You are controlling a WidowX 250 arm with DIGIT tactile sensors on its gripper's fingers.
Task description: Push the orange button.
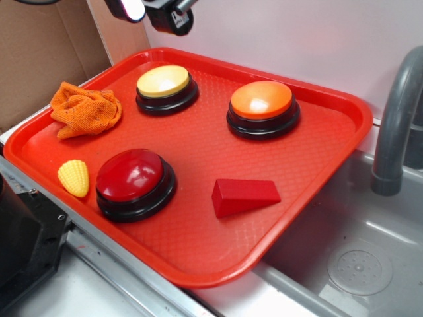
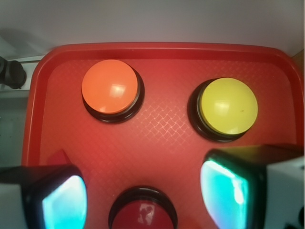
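Note:
The orange button point(image 1: 262, 100), a glossy orange dome on a black base, sits at the back right of the red tray point(image 1: 330, 158). In the wrist view it point(image 2: 110, 87) lies at the upper left. My gripper point(image 1: 162, 12) hangs high above the tray's back left corner, mostly out of frame. In the wrist view the gripper point(image 2: 143, 198) is open and empty, its two fingers wide apart, well above the tray.
A pale-yellow button point(image 1: 164, 82) is at the back left, a dark-red button point(image 1: 132, 178) at the front left. An orange cloth point(image 1: 86, 109), a yellow toy corn point(image 1: 74, 178) and a red wedge point(image 1: 243, 196) also lie on the tray. A sink and grey faucet point(image 1: 396, 119) are at right.

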